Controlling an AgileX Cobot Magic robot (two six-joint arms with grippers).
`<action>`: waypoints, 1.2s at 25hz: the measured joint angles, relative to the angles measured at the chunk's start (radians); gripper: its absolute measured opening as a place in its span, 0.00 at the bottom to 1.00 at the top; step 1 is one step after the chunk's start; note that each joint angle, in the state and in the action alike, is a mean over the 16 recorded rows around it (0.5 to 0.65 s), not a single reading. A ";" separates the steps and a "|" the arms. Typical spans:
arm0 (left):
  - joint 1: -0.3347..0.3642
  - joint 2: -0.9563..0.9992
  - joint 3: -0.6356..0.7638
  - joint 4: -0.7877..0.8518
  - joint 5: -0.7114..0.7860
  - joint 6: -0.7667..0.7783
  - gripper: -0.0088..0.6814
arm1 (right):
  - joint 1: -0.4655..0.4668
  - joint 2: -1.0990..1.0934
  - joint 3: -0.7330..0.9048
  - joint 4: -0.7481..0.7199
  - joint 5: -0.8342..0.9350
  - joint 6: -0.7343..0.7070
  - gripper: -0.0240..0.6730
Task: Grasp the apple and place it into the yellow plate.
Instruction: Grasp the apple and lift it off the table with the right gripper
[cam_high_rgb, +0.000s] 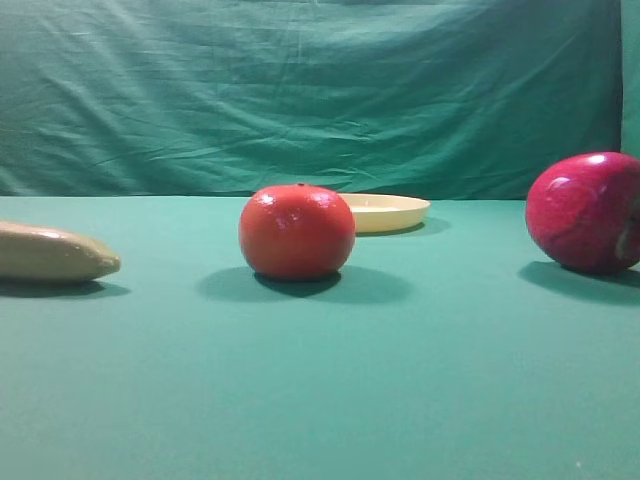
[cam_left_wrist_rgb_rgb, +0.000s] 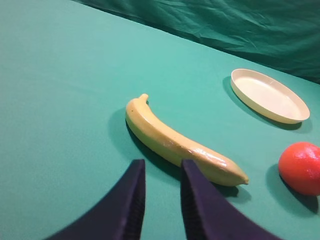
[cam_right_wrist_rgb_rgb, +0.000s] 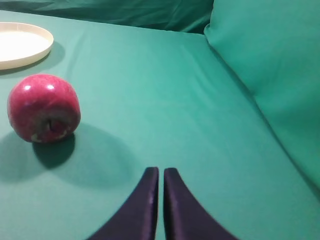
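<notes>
My right gripper (cam_right_wrist_rgb_rgb: 160, 172) hangs over the green bench (cam_right_wrist_rgb_rgb: 165, 100) with jaws clenched on nothing — the apple (cam_right_wrist_rgb_rgb: 44, 108) sits apart to its left, near the yellow plate (cam_right_wrist_rgb_rgb: 22, 45) but outside it. Left gripper (cam_left_wrist_rgb_rgb: 162, 167) — jaws slightly parted, empty, just short of the banana (cam_left_wrist_rgb_rgb: 180, 142).

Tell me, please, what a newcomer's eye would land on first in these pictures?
Probably the orange-red round fruit sitting mid-table in the high view, with the yellow plate empty just behind it. Next the glossy magenta apple at the right edge, lying on the cloth ahead and left of the shut right gripper. A banana lies at the left, just beyond the left gripper, whose fingers stand slightly apart.
</notes>
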 joint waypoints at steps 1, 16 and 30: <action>0.000 0.000 0.000 0.000 0.000 0.000 0.24 | 0.000 0.000 0.000 0.000 0.000 0.000 0.03; 0.000 0.000 0.000 0.000 0.000 0.000 0.24 | 0.000 0.000 0.000 0.000 0.000 0.000 0.03; 0.000 0.000 0.000 0.000 0.000 0.000 0.24 | 0.000 0.000 0.002 -0.047 -0.041 0.001 0.03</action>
